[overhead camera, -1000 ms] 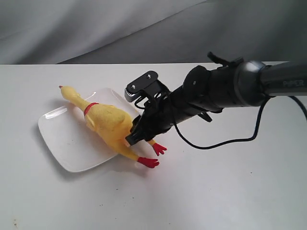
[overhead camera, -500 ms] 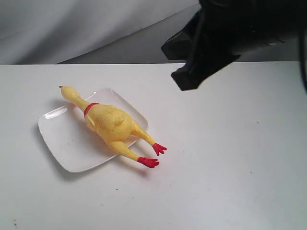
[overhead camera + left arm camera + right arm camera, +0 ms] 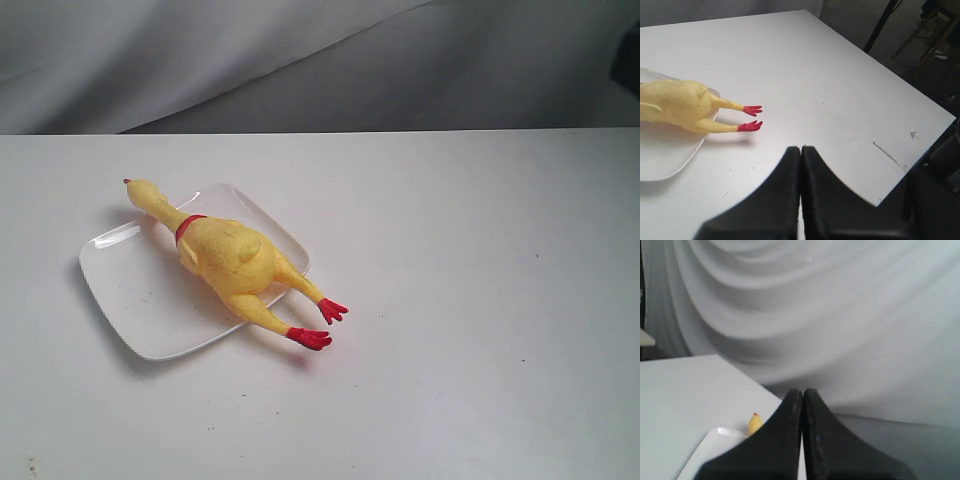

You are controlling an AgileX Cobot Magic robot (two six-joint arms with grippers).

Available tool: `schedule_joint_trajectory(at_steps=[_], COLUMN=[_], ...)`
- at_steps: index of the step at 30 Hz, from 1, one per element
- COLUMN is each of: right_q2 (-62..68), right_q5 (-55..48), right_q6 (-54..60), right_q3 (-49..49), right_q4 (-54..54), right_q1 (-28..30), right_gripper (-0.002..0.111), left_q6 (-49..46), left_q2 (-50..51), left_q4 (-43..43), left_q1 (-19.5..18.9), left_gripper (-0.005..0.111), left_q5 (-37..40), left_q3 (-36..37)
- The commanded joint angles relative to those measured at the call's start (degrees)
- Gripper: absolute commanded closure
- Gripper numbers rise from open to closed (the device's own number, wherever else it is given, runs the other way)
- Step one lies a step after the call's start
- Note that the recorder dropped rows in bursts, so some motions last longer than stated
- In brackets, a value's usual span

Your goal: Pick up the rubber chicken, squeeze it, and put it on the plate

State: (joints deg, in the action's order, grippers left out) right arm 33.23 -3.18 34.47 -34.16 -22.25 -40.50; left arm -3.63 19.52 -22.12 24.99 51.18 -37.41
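The rubber chicken (image 3: 228, 257) lies flat across the plate (image 3: 135, 300), belly on the white, red feet (image 3: 333, 310) hanging past the rim over the tabletop (image 3: 480, 300). Left pincer (image 3: 800, 148) clenched on nothing, well apart from those feet; right pincer (image 3: 803, 391) clenched and empty too, clear of the toy — the put-down looks done. Should it need another lift: light, soft, squashy rubber with bumpy skin that ought to grip — pinch across the fat middle, not the thin floppy legs.
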Motion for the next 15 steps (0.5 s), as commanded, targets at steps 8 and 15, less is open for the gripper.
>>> schedule_joint_trajectory(at_steps=[8,15], right_q2=[-9.1,-9.1], right_q5=[1.2,1.2], right_q6=[-0.5,-0.5], right_q3=[1.0,1.0], right_q4=[-0.9,-0.9], right_q1=[-0.1,-0.1], right_gripper=[0.108,0.108], left_q6=[-1.3,-1.3], left_q2=[-0.1,-0.1], left_q4=[0.2,0.3], left_q1=[0.3,0.3], left_gripper=[0.106,0.106], left_q5=[2.7,2.7], left_q3=[-0.2,-0.2])
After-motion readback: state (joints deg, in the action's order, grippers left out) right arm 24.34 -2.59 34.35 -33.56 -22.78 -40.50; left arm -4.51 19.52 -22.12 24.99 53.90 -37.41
